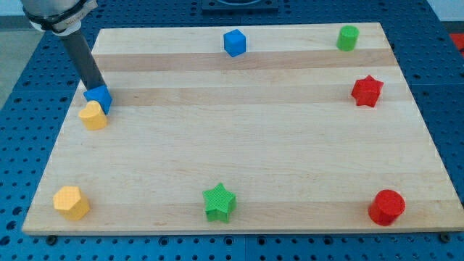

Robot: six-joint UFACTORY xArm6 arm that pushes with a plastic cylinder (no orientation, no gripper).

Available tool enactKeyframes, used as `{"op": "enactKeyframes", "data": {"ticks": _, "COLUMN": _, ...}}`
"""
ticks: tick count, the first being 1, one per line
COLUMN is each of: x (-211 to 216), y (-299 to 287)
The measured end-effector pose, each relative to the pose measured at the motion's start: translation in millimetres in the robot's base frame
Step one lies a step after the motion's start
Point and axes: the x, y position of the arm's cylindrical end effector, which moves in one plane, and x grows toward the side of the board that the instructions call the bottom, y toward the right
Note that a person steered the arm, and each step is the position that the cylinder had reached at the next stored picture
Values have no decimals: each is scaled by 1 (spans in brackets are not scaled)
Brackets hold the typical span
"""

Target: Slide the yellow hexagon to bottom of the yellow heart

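Observation:
The yellow hexagon (71,202) lies at the view's bottom left corner of the wooden board (239,130). The yellow heart (93,115) lies at the left edge, about halfway up, well above the hexagon. A small blue block (98,97) touches the heart on its upper right side. My tip (96,88) rests at the top of that blue block, just above the heart and far from the hexagon. The dark rod slants up to the view's top left.
A blue cube (234,43) sits at top centre, a green cylinder (348,38) at top right, a red star (367,90) at the right edge, a red cylinder (386,207) at bottom right, a green star (219,202) at bottom centre.

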Motion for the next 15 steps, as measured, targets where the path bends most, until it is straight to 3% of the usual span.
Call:
{"op": "enactKeyframes", "data": {"ticks": 1, "x": -11, "y": 21}}
{"op": "enactKeyframes", "data": {"ticks": 2, "x": 11, "y": 75}}
{"op": "enactKeyframes", "data": {"ticks": 3, "x": 69, "y": 83}}
{"op": "enactKeyframes", "data": {"ticks": 4, "x": 169, "y": 82}}
{"op": "enactKeyframes", "data": {"ticks": 5, "x": 195, "y": 78}}
{"op": "enactKeyframes", "data": {"ticks": 6, "x": 249, "y": 77}}
{"op": "enactKeyframes", "data": {"ticks": 7, "x": 249, "y": 78}}
{"op": "enactKeyframes", "data": {"ticks": 9, "x": 249, "y": 17}}
{"op": "enactKeyframes", "data": {"ticks": 12, "x": 216, "y": 36}}
{"op": "enactKeyframes", "data": {"ticks": 15, "x": 248, "y": 32}}
